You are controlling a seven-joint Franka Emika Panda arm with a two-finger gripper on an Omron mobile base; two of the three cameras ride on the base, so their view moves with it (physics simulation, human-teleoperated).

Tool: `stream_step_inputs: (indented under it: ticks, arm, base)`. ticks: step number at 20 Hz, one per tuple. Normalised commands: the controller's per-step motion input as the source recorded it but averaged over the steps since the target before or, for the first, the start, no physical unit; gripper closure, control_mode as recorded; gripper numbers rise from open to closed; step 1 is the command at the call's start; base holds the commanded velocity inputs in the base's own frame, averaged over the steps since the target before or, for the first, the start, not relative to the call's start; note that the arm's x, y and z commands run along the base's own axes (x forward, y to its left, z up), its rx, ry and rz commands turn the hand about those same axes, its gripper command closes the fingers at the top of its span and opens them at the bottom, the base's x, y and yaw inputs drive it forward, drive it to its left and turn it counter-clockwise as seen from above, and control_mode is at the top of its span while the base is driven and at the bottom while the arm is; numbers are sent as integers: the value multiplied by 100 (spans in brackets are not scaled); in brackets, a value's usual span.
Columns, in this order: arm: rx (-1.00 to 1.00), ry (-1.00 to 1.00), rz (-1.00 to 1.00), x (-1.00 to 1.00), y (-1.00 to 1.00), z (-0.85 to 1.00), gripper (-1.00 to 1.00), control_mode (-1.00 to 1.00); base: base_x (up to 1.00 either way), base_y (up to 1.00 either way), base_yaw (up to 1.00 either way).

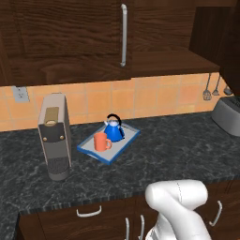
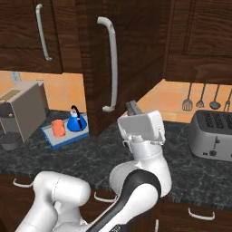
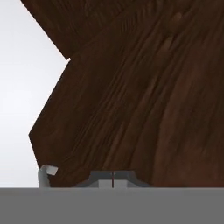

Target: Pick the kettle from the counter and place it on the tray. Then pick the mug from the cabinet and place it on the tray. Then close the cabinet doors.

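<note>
Dark marbled countertop (image 1: 178, 145): kettle (image 1: 114, 129) and mug (image 1: 100, 141) sit on tray (image 1: 93, 153). Remaining, apparently: right cabinet door (image 2: 131, 59) (ajar); end effector (image 3: 113, 178) clenched, empty.

The kettle (image 1: 114, 130) and the mug (image 1: 101, 141) stand on the tray (image 1: 123, 145), beside a coffee machine (image 1: 55, 136).

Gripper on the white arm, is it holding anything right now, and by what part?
Nothing is held: the gripper is shut on itself, facing the dark-brown wood-grain cabinet door.
</note>
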Motion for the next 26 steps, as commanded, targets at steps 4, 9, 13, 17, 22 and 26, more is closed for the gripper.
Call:
stream_step_inputs:
  ticks: [4,9,13,17,22,26]
  arm:
    - [-1,5,14,40,26,57,100,-100]
    - [-6,30,13,63,29,49,100,-100]
    - [-7,31,9,82,46,34,100,-100]
    - [-3,25,2,99,63,5,100,-100]
    - [-13,27,-9,100,93,-1,100,-100]
    - [-16,30,-17,100,98,0,100,-100]
  base:
    - [0,0,0]
    - [0,0,0]
    - [0,0,0]
    - [0,0,0]
    - [0,0,0]
    - [0,0,0]
